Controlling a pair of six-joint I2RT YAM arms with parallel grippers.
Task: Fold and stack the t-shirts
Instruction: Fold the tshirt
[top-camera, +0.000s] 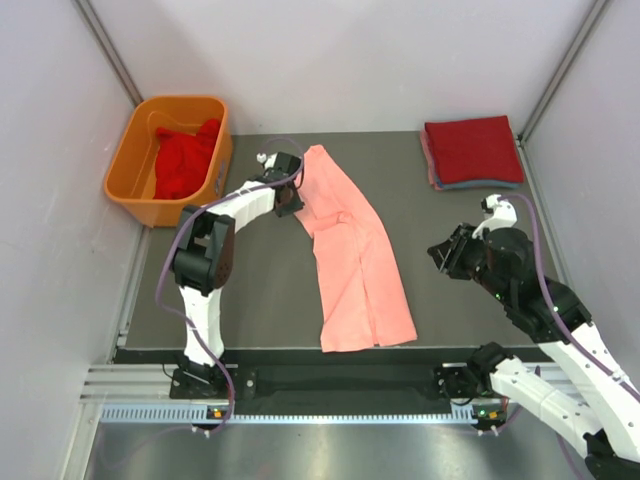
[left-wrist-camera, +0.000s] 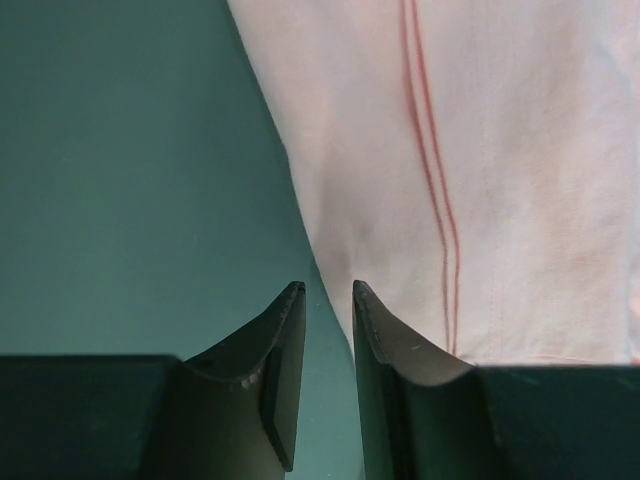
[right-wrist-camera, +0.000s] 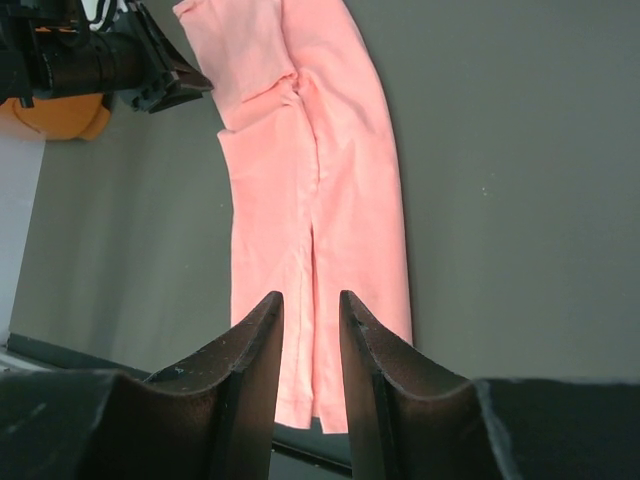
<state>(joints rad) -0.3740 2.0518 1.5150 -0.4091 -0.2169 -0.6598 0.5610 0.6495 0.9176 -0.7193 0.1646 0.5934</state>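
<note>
1. Salmon-pink cotton t-shirt (top-camera: 355, 255), a long folded strip, lies mid-way across the grey table (top-camera: 270, 300).
2. My left jaws, slightly apart and empty, sit at its far-left edge.
3. My right jaws, slightly apart and empty, hover to its right.

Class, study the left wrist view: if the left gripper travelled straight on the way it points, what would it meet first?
Most likely the left gripper meets the edge of the salmon-pink t-shirt, lying just ahead on the dark mat; depth is unclear.
</note>
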